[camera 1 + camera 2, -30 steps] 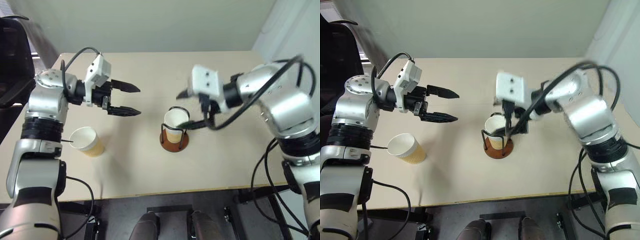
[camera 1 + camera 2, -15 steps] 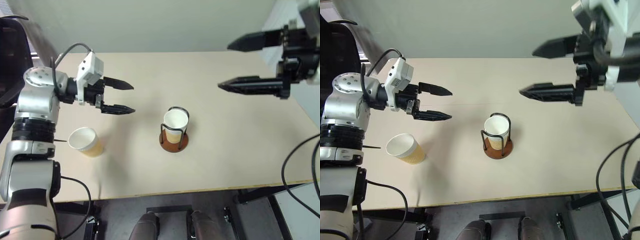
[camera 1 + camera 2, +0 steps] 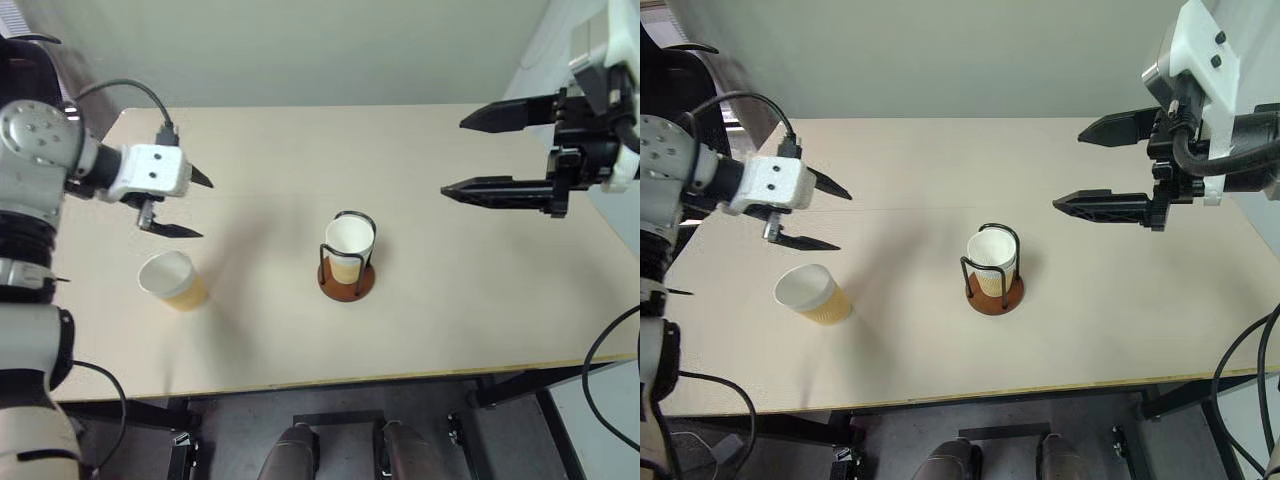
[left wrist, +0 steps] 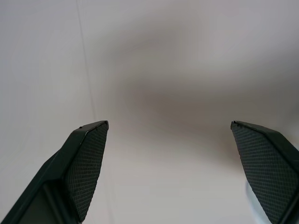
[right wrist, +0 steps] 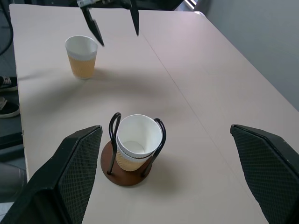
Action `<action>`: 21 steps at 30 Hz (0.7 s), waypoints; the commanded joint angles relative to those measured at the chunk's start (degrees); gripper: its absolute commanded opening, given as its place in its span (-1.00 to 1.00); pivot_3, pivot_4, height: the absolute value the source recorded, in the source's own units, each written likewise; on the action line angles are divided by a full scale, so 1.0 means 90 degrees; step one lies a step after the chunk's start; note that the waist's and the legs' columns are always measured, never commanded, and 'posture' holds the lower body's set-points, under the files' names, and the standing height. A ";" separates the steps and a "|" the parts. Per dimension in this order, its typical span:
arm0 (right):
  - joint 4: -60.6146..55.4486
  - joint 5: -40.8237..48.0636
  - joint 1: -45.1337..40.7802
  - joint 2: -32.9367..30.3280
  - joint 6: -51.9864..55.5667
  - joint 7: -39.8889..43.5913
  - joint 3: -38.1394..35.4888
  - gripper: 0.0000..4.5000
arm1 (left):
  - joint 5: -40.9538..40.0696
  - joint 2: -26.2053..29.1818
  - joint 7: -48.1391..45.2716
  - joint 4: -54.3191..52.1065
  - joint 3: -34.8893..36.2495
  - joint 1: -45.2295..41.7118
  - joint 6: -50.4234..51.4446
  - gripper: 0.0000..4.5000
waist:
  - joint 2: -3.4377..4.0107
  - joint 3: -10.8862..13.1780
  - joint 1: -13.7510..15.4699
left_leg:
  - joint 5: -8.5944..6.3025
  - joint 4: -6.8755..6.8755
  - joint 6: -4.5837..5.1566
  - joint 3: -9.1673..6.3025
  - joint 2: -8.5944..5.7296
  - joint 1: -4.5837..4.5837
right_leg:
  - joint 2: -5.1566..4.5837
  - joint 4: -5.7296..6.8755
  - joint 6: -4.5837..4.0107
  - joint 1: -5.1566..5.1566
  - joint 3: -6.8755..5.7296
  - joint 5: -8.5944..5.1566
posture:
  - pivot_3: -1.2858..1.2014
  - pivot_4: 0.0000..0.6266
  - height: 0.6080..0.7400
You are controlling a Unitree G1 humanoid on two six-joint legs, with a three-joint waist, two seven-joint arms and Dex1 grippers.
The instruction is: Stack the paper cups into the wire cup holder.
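The table is carrying a wire cup holder at its middle with cups nested inside; how many is hard to tell. One loose paper cup is standing upright well to the left. The right gripper is hanging high over the right side, jaws wide apart and empty. The left gripper is hovering just behind the loose cup, also spread and empty. It should be lowering squarely around the cup's wall and pinching gently. No writing is showing anywhere.
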 commanded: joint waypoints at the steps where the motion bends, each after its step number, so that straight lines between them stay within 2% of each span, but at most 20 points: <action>1: 0.0098 0.0062 -0.0024 -0.0073 -0.0256 -0.0030 0.0005 0.99 | 0.0023 0.0231 -0.0205 -0.0173 -0.0170 -0.0188 -0.0263 1.00 | 0.0000 0.0000 0.0008 | 0.0000 0.0000 0.0000 -0.0003 0.0001 0.0000 | -0.0003 0.0000 0.0000 0.0000 0.0000 0.0000 | 0.03 -0.52 1.00; 13: 0.0409 0.0003 -0.0026 -0.0181 -0.0620 0.0087 0.0282 0.99 | -0.0197 0.0885 -0.0205 -0.0386 -0.1024 -0.0010 -0.0397 1.00 | -0.0001 0.0000 -0.0012 | -0.0001 -0.0003 0.0001 -0.0005 0.0006 -0.0005 | -0.0002 0.0005 -0.0007 -0.0010 -0.0003 -0.0002 | 0.03 -0.52 1.00; 21: 0.0473 0.0000 -0.0033 -0.0220 -0.0720 0.0113 0.0378 0.99 | -0.0683 0.1209 -0.0205 -0.0930 -0.1348 0.0531 -0.0215 1.00 | -0.0001 -0.0001 -0.0009 | -0.0001 0.0000 0.0000 -0.0005 0.0005 -0.0006 | -0.0004 0.0009 -0.0008 -0.0009 -0.0005 -0.0002 | 0.03 -0.52 1.00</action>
